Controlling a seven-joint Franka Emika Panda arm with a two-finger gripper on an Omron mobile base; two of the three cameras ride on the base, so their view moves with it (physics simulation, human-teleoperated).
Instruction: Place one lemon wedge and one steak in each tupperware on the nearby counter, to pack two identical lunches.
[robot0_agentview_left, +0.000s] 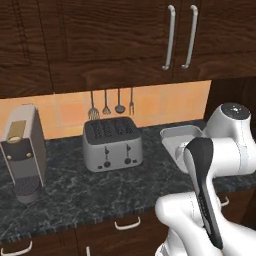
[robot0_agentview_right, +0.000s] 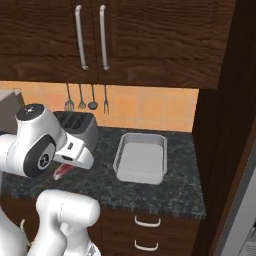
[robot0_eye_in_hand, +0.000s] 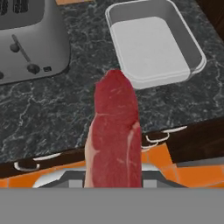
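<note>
gripper: carrying the steak (robot0_eye_in_hand: 114, 135); the meat runs up from the bottom of the hand view and covers both finger tips, so the jaws read as clamped on it, though I can't see the contact itself.
steak: held in the air over the front edge of the counter (robot0_eye_in_hand: 52, 113), short of the tray. In the right base view a red sliver of it pokes out under the arm's wrist (robot0_agentview_right: 63, 171).
tupperware: one light-grey tray (robot0_eye_in_hand: 153, 41) sits on the counter just beyond the steak's far end and a bit to the right in the hand view, empty. Same tray in the right base view (robot0_agentview_right: 141, 157), right of the toaster (robot0_agentview_right: 80, 127).
step: my read is transport to this tray. Carry the steak forward and right until it's above the tray floor, not the rim, lower it close, then release so it doesn't bounce out.
toaster: near the tray's left side; keep the swing off it.
coffee machine: far left (robot0_agentview_left: 22, 150), out of the way.
hidden: tray half covered by the arm in the left base view (robot0_agentview_left: 177, 136); lemon wedges and a second tray I can't locate.
</note>
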